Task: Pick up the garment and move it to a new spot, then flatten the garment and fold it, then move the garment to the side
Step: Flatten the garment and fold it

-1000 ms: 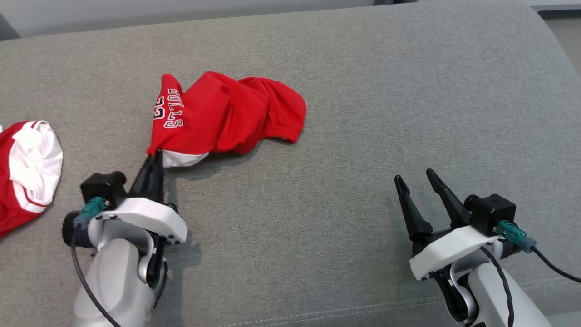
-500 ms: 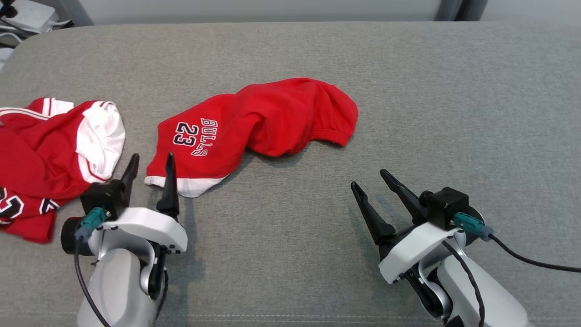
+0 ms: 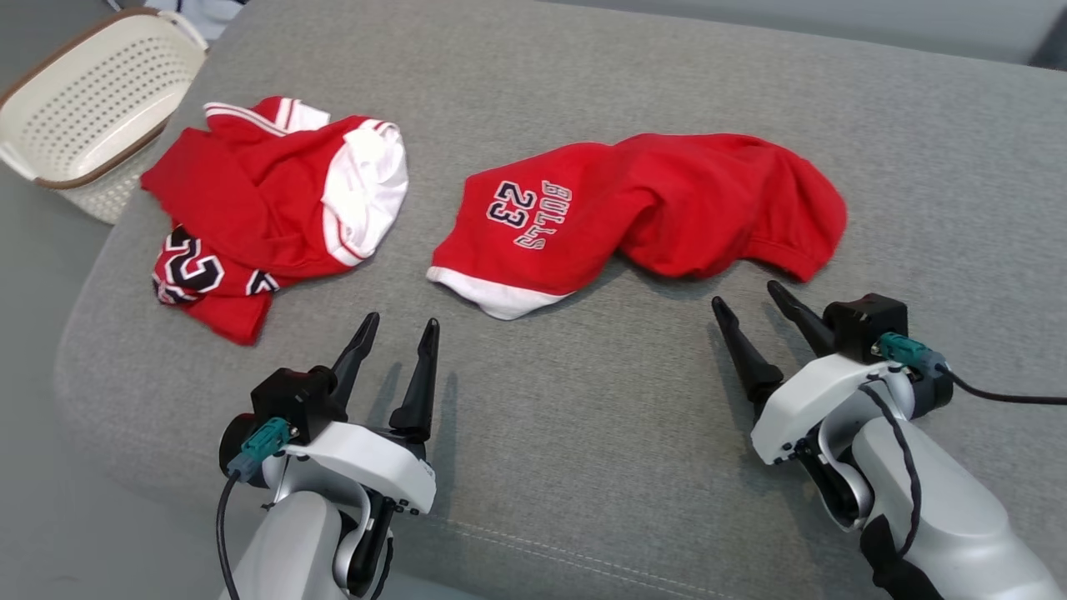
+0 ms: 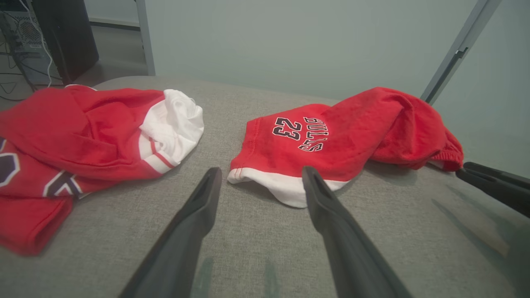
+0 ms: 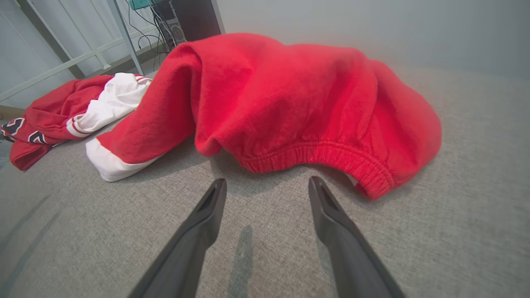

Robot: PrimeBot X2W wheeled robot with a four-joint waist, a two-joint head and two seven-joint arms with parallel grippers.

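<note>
A: Left end effector?
B: Spread wide, empty, pointing at the white hem of the red shorts, just short of it. Touches nothing.
A: Right end effector?
B: Spread too, empty, close to the elastic waistband end.
A: And the shorts?
B: Lying rumpled and humped mid-couch, apart from a red jersey; basket beyond the edge.
A: Progress?
B: Looks early: perhaps placed, but not flattened, not folded, not set aside.

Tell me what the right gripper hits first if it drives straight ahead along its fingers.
Most likely the elastic waistband of the red shorts, lying just past the open right gripper. Height is unclear; it might graze the cushion first.
</note>
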